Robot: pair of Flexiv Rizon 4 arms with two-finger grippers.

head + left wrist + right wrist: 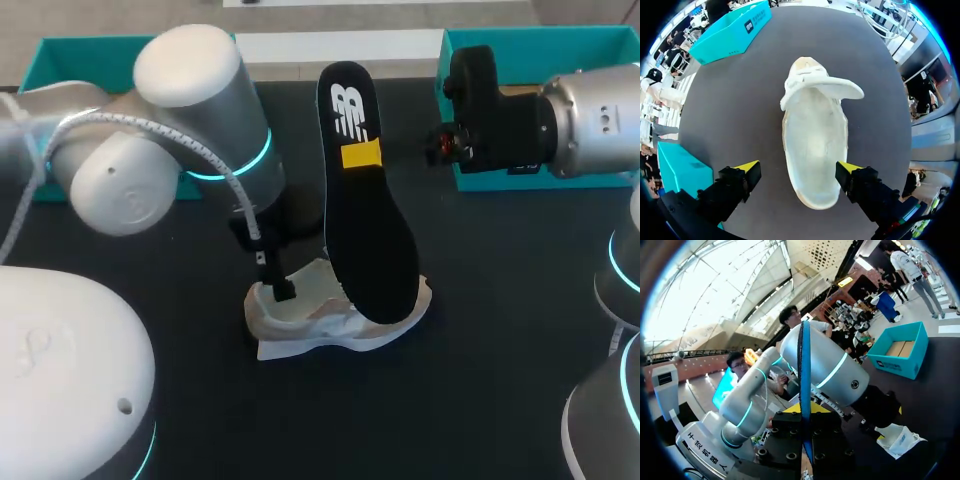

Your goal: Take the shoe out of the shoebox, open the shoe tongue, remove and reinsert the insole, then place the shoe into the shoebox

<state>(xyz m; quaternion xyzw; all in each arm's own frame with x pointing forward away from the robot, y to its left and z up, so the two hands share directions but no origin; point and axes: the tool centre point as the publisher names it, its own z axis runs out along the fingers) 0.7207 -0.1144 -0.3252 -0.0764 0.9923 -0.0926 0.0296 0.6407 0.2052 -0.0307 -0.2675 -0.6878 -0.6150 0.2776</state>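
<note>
Firstly, shoe (335, 315): pale cream, resting on its sole near the middle of the black table (480, 340), outside both boxes. In the left wrist view its opening is wide and the inner bed is pale and bare.
Tongue (840, 89): pulled out of the opening and folded away toward the toe end, leaning to one side.
Insole (368, 215): black, out of the shoe and held upright in the air. Its lower end overlaps the shoe in the head view, and I cannot tell if they touch. In the right wrist view it shows edge-on as a thin dark strip.
Right gripper (361, 155): comes in from the right and is closed on the insole, with the yellow tips pressing on its two faces in the upper part.
Left gripper (797, 169): points down over the heel end of the shoe. The jaws are wide apart, one yellow tip on each side of the heel, and they grasp nothing.
Far-right teal box (540, 50): open, at the far right edge of the table, behind the right arm.
Far-left teal box (85, 55): at the far left, partly hidden by the left arm. I cannot tell which of the two is the lid.
</note>
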